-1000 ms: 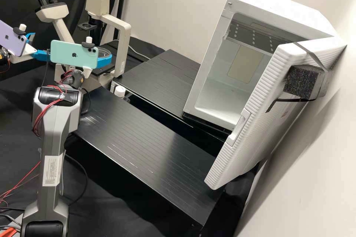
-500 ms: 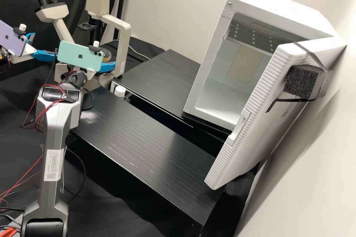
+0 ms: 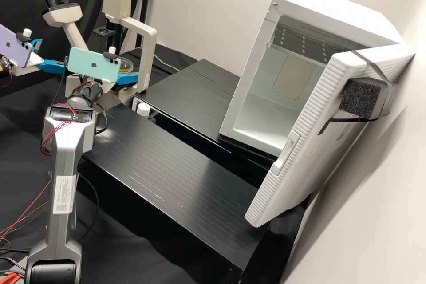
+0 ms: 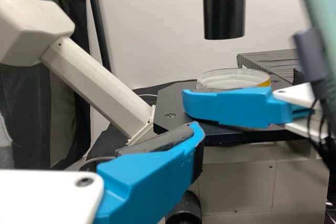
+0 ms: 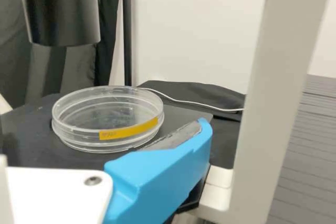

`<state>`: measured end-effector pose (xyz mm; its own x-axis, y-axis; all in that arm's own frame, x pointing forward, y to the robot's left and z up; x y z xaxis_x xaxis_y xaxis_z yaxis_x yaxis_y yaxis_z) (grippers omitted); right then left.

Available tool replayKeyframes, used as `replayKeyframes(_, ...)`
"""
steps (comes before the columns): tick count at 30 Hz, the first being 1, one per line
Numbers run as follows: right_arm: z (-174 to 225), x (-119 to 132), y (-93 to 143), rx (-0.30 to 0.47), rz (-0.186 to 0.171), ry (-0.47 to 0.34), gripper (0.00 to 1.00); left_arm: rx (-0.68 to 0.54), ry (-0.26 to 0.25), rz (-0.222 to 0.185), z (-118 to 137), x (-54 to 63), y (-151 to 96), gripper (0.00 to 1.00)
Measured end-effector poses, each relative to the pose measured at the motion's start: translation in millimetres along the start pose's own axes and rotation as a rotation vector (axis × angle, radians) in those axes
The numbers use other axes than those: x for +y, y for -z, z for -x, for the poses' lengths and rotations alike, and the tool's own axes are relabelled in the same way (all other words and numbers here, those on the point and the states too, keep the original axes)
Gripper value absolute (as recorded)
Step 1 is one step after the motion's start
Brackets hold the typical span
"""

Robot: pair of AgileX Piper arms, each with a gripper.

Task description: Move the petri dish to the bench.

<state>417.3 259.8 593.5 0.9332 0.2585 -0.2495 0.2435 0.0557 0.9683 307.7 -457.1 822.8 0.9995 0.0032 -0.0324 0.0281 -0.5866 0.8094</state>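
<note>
The petri dish point(image 5: 89, 141) is sitting on the microscope point(image 3: 144, 53), ungripped — right fingers point(image 5: 163, 169) standing wide near it, left fingers point(image 4: 149, 174) also gaping. Gripping, lifting and lowering it onto the counter point(image 3: 177, 173) are all remaining.

- And here's the black bench point(image 3: 173, 173), its near slab long and thinly lined, running at a slant through the high view.
- Behind it, across a dark gap, comes the far slab point(image 3: 186, 97), lined the same way, with the white cabinet point(image 3: 328, 2) standing at its end, door open.
- Over to the microscope stage point(image 5: 26, 140), flat and black: right on top sits the petri dish point(image 5: 79, 135), upright, yellow strip point(image 5: 128, 130) on its side.
- Beyond the stage, black cloth point(image 5: 194, 92), and a white cable point(image 5: 199, 103) trailing across it!
</note>
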Motion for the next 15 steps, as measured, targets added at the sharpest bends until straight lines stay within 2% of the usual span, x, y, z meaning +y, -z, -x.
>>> replayKeyframes(15, -14.2, -6.0, -2.6, -0.046, -0.010, 0.000, 1.00, 0.000, 0.000, 0.000, 0.0, 0.0, 0.0, 1.00)
